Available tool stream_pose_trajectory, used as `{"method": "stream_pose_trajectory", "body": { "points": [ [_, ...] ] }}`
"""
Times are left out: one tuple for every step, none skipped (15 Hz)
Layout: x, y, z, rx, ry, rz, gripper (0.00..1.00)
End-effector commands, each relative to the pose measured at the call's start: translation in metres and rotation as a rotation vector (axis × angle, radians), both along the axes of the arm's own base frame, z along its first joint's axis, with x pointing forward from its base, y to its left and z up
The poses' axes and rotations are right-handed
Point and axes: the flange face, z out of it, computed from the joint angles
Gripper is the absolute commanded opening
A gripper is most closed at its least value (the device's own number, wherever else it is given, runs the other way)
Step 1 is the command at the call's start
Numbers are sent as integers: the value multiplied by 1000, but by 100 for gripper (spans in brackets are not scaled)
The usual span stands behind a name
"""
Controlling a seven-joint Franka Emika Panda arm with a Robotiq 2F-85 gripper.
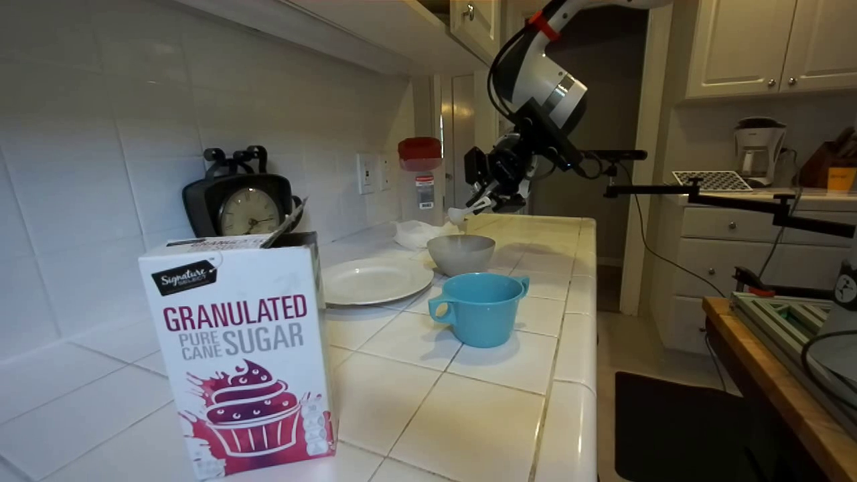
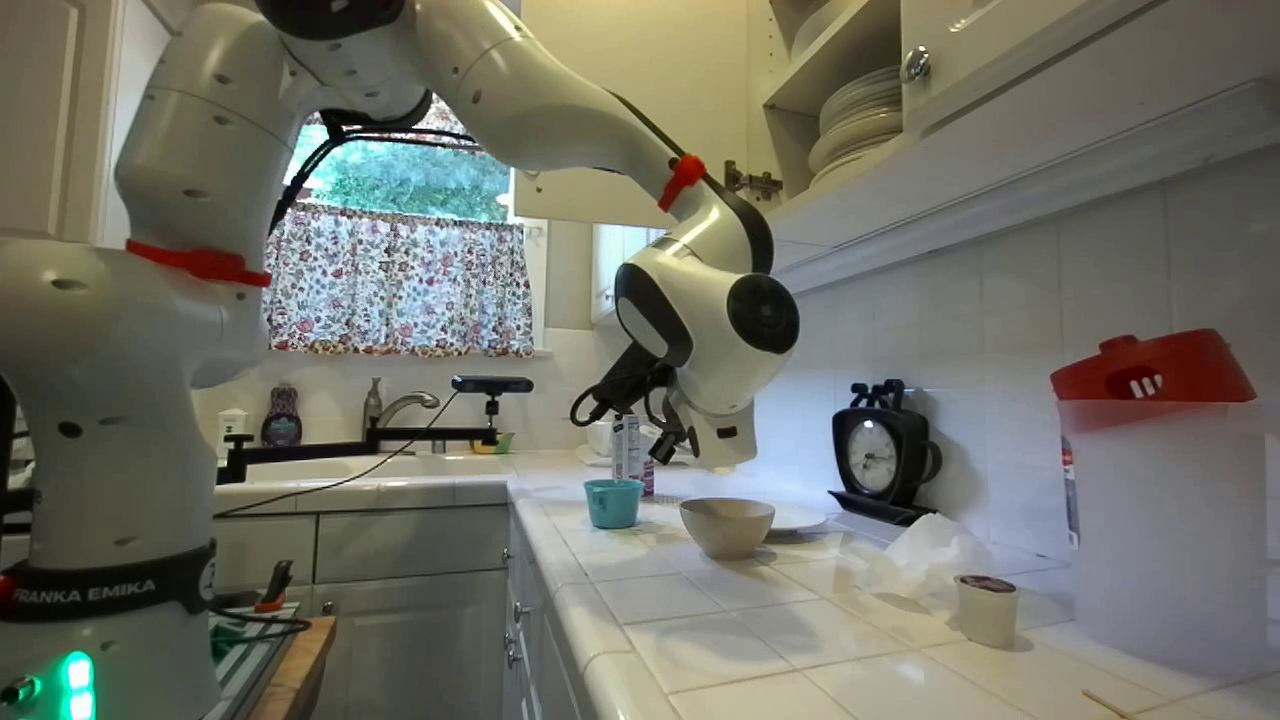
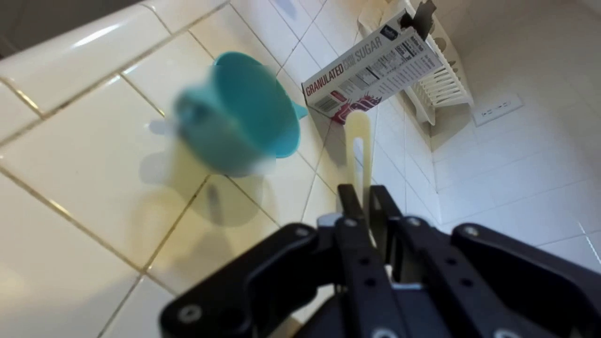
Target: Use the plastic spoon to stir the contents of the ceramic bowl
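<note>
Your gripper (image 3: 363, 197) pinches the spoon (image 3: 358, 124) by its slotted handle, scoop (image 1: 457, 215) just above the bowl (image 1: 462, 258), not touching it. Likely light, bendy plastic, apt to twist: handle is the right hold. Stir softly; glazed bowl may skid or chip.

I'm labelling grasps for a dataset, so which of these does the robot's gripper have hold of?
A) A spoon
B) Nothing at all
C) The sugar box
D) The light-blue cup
A: the wrist view shows the slotted handle of the plastic spoon pinched in the gripper, and in an exterior view the spoon's pale head juts out from the jaws.
</note>
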Motion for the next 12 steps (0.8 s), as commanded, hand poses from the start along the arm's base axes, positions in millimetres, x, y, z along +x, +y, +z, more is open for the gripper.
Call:
{"method": "stream_pose_trajectory", "body": {
  "points": [
    [3,-8,-9,76,-6,19,3],
    [3,-11,-12,86,3,25,3],
    [3,-13,-15,104,12,26,3],
    [3,-17,-17,115,22,27,3],
    [2,-20,-19,131,31,30,3],
    [2,-23,-21,141,40,32,3],
    [2,-26,-23,153,43,34,3],
    [3,-29,-24,166,47,36,3],
    [3,-30,-26,180,55,42,3],
    [3,-32,-28,194,61,45,3],
    [4,-33,-30,206,64,49,3],
    [5,-34,-32,215,71,53,3]
  ]
}}
